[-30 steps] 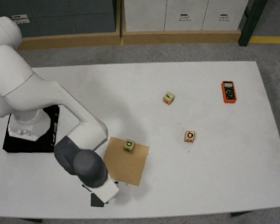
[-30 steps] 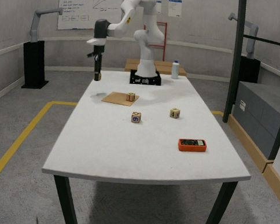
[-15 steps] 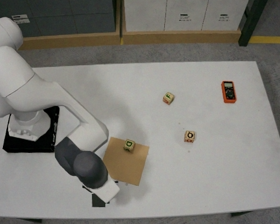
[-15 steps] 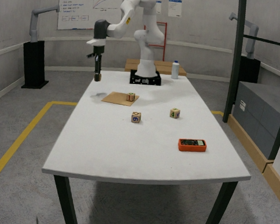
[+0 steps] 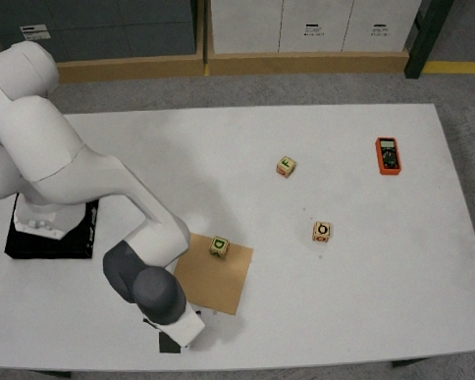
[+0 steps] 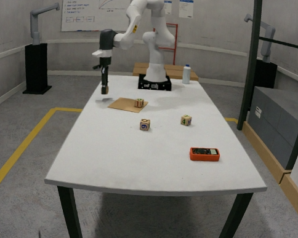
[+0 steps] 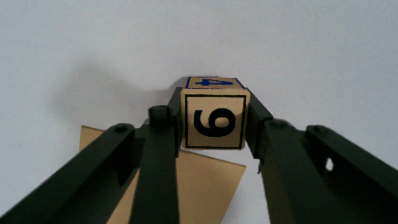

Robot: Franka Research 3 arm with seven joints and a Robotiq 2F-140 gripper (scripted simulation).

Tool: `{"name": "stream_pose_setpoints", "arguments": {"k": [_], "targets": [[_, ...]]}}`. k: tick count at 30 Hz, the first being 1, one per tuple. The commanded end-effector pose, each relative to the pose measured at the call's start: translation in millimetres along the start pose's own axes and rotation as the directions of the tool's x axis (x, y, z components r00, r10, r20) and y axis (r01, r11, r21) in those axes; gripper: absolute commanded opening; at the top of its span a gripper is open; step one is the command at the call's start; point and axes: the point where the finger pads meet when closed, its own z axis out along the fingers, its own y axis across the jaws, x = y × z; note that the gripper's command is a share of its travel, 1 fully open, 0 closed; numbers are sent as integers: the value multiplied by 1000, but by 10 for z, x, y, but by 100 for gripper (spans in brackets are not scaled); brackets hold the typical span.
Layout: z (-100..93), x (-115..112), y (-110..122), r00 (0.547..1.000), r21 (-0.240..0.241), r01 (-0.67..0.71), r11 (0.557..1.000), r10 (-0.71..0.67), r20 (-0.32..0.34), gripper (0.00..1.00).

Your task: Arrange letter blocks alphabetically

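The hand (image 5: 170,343) (image 6: 104,90) (image 7: 211,102) was clamped on the number block (image 6: 106,90) (image 7: 215,121), whose upper face showed a 6 or a 9. It hung above the table (image 5: 328,307) (image 6: 144,168) (image 7: 310,50), beside the mat (image 5: 212,288) (image 6: 122,104) (image 7: 202,185) and not over it. This block I judged to be the fourth one, so its place was off the mat, and it only had to be put down and released.

Of the row, only a beginning was there. The D block (image 5: 219,245) (image 6: 139,103) stood on the mat, near the edge on the far side from the hand. That side was the left as seen from the base, which suited the first letter. If it was fully inside the edge and turned the right way, I could not tell surely.

Two letters were left to bring. The F block (image 5: 286,166) (image 6: 186,120) and the block with O or Q (image 5: 321,231) (image 6: 144,124) both lay off the mat, farther from the base than the hand, with F more to the hand's left. After D, they should follow in this order, F first.
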Motion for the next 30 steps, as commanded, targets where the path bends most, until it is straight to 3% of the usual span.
{"name": "stream_pose_setpoints", "arguments": {"k": [1,10,30], "targets": [[103,59,-71,1000,22,22,999,-22,-13,33],[350,63,-77,1000,22,22,999,-22,-13,33],[368,63,-78,1000,22,22,999,-22,-13,33]]}}
